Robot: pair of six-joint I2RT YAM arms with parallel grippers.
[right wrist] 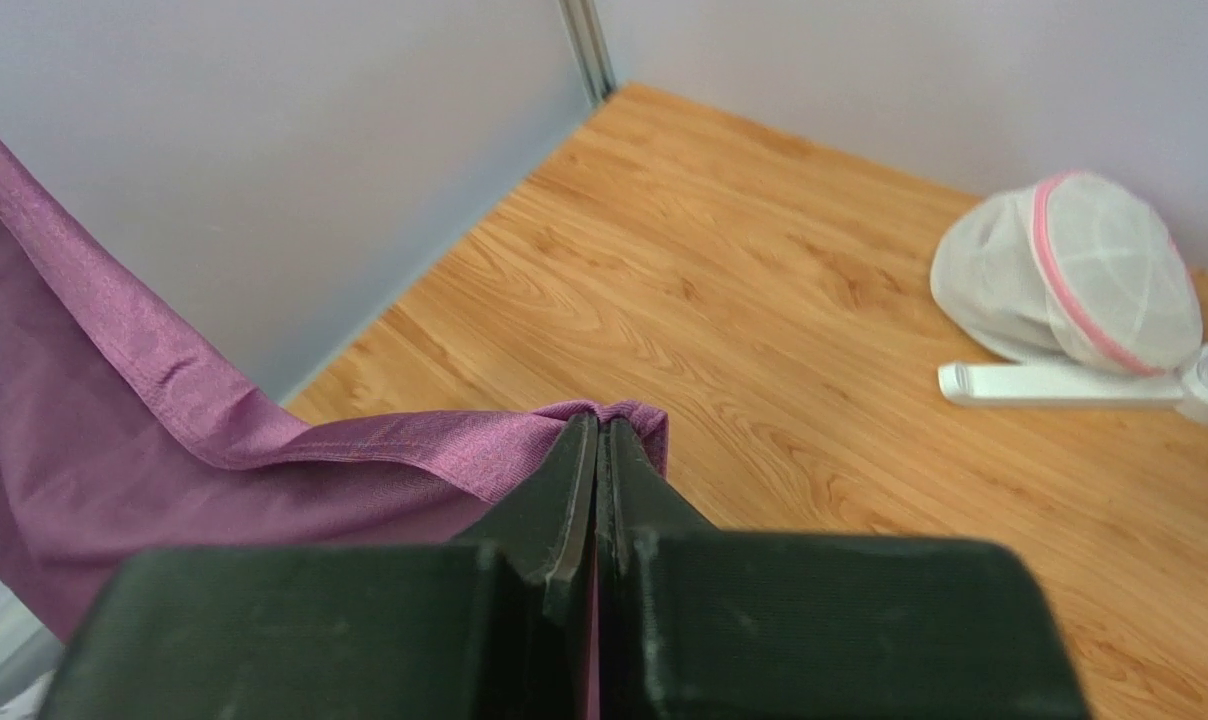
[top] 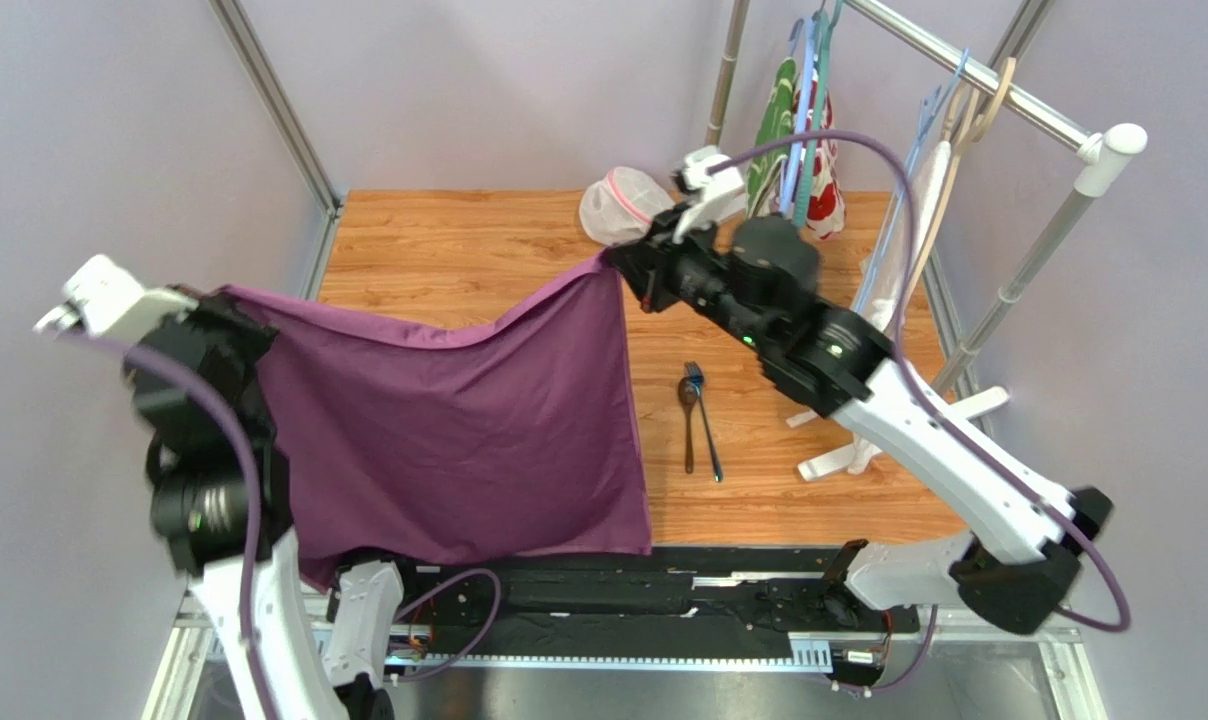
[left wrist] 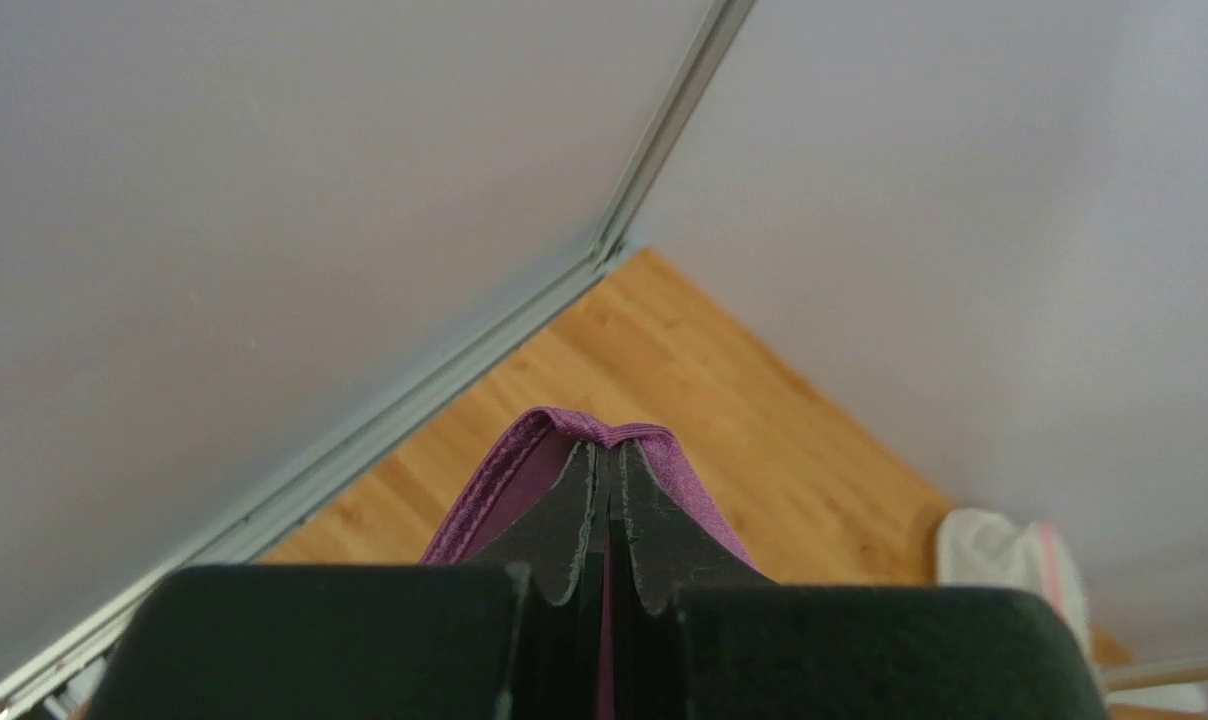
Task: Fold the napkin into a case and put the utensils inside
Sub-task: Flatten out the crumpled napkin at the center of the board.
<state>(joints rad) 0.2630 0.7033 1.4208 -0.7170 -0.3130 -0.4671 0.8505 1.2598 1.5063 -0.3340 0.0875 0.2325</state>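
Plum napkin [top: 460, 420] hangs spread above table [top: 460, 248], L fingers [left wrist: 577, 518] and R fingers [right wrist: 568, 503] each clamped on a top corner. Hem-only grip, apparently; a slip could drop cloth onto utensils [top: 697, 423] beside it.

The napkin [top: 460, 420] hangs above the table [top: 460, 248] on the left, the utensils [top: 697, 423] lying on the board to its right.

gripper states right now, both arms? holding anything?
Left gripper: shut on one top corner of the napkin, which is lifted.
Right gripper: shut on the napkin's other top corner.
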